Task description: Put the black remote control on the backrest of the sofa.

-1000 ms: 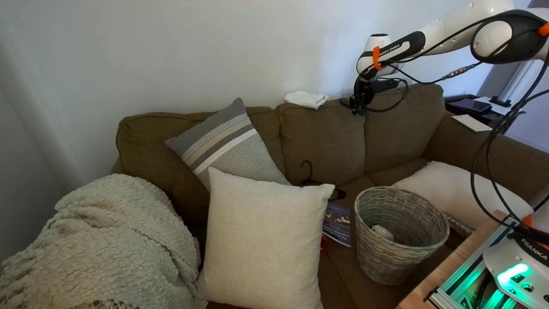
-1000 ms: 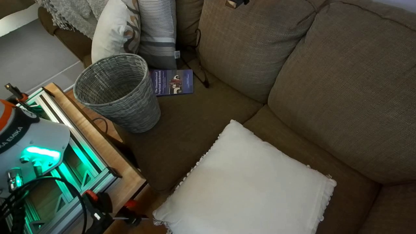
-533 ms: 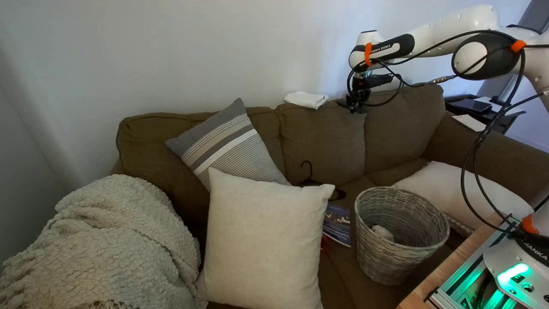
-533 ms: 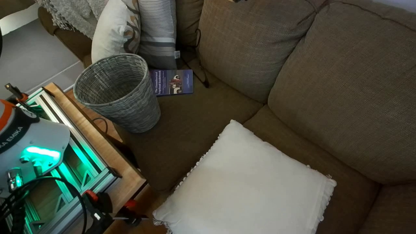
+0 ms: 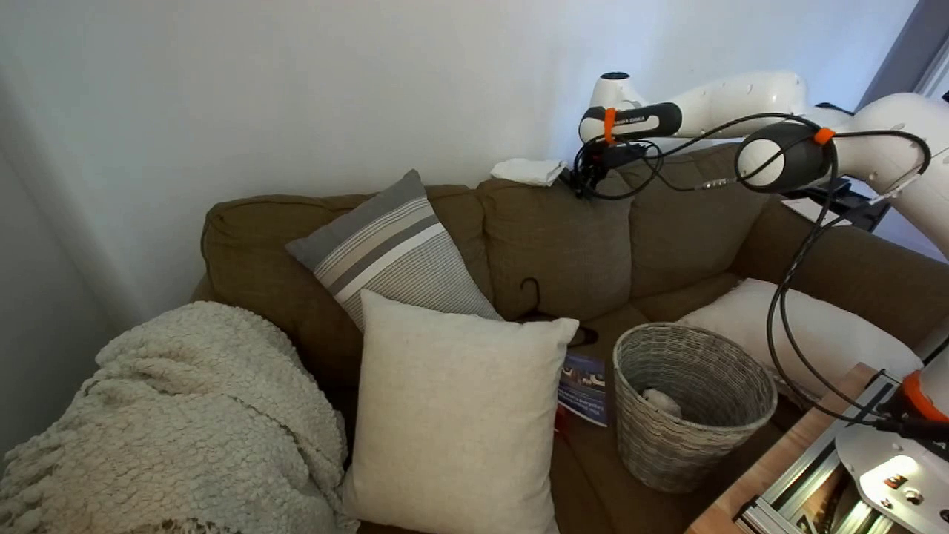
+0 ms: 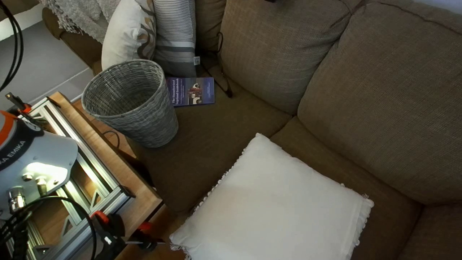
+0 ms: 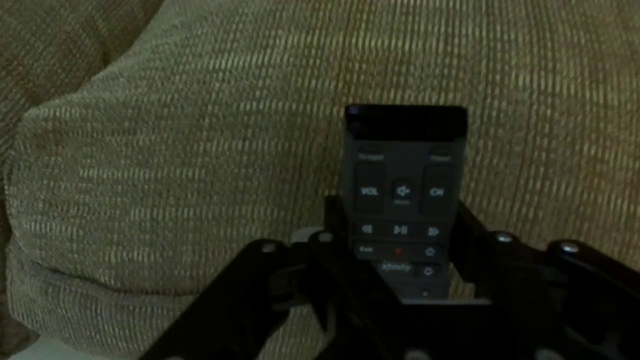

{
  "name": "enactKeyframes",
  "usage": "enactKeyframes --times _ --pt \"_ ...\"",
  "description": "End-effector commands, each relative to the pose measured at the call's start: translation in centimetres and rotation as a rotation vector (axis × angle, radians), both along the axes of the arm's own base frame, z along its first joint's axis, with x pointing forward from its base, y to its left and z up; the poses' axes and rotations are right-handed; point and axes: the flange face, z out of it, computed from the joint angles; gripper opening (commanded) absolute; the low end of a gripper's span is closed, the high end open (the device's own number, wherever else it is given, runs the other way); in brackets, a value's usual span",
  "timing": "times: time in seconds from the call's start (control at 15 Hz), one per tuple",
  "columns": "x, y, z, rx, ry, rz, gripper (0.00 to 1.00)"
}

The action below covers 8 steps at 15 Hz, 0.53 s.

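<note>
Left to right in an exterior view: a grey pillow with cream and tan stripes [image 5: 404, 248] leans on the sofa's brown fabric backrest [image 5: 552, 241], all squarish padded cushions. Next, a folded white cloth [image 5: 523, 171] on the top. Just right of it, my black two-fingered gripper [image 7: 400, 212], near the backrest's upper edge. Wrist view: fingers clamped on the long sides of the slim, oblong black remote control [image 7: 404, 172], button face towards me, backrest weave behind it. Can't tell whether remote touches fabric. I judge this the set-down, release not yet made. Worries: let go over the rounded front edge, it could slide to the brown seat [image 6: 223, 126]. Press too hard and the padding may rebound, tipping it. Stray left, I'd shove the cloth; right, it could lodge in the groove between cushions [image 5: 631, 230].
</note>
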Motion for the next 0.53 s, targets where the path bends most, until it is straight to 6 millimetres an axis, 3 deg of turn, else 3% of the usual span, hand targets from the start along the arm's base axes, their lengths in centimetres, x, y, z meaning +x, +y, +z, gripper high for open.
enactKeyframes --times 0.0,0.47 --pt "1.4 -0.8 0.8 0.001 -0.144 -0.095 0.26" --pt "0.7 -3.4 0.5 -0.05 -0.125 -0.24 0.26"
